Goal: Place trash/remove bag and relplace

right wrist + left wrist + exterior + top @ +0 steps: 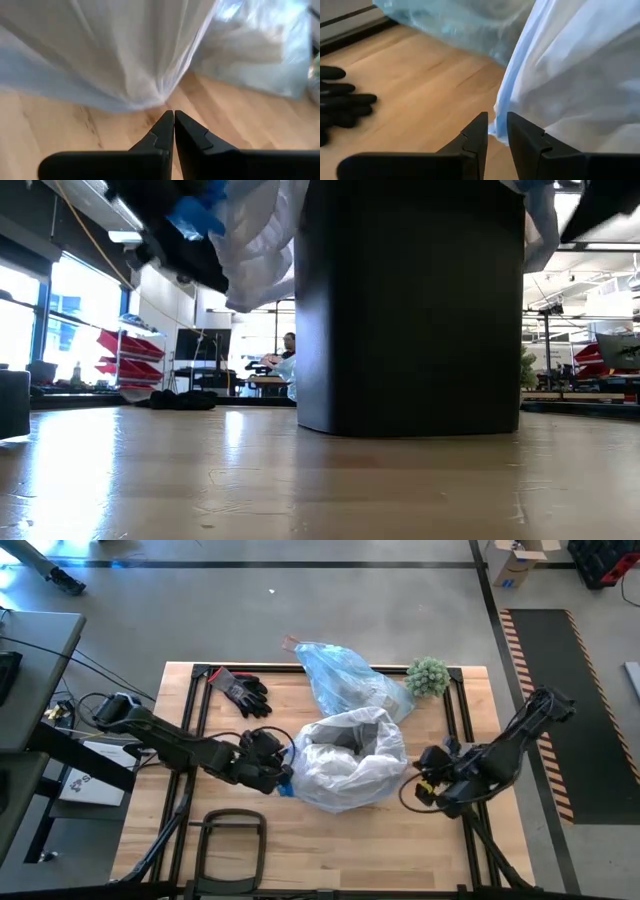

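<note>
From above we see the blue bag (345,680) upper centre behind the white bag (350,760) mid-frame, left gripper (283,778) at its left edge, right gripper (428,787) at its right; left wrist shows fingers nearly pinching the white bag's hem, right wrist fingers pressed together, empty.

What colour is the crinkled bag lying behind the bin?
Translucent light blue, the crinkled plastic bag shows best in the high view.
</note>
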Controlling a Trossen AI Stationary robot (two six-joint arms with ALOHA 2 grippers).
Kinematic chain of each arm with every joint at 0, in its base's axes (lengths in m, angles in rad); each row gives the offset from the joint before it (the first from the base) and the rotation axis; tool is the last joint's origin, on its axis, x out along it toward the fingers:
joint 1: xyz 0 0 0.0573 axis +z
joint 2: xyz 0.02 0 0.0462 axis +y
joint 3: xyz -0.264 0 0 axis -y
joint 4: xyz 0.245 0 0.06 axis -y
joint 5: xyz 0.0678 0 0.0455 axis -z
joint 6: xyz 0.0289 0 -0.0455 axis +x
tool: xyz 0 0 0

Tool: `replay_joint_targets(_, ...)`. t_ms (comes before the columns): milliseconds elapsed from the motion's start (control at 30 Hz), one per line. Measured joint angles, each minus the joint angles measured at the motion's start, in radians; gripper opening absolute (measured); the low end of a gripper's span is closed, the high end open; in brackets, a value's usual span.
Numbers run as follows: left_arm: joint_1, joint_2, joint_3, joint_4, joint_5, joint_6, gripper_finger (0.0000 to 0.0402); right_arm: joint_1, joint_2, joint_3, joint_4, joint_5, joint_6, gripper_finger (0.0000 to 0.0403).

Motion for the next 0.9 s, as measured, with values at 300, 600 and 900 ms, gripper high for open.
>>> replay_joint_targets(300,-0.086,-0.151,0.0,0.179,-0.061,0.099,0.0027,0.103,0.021,0.04,0.389,-0.004,-0.437,0.0)
replay_joint_targets(600,-0.076,-0.01,-0.054,0.512,0.107,0.311,0.0001,0.01,0.12,-0.036,0.574,0.127,-0.587,0.0)
replay_joint_targets(900,-0.045,0.131,-0.054,0.453,0.119,0.195,0.0,-0.066,0.207,-0.127,0.547,-0.1,-0.553,0.0)
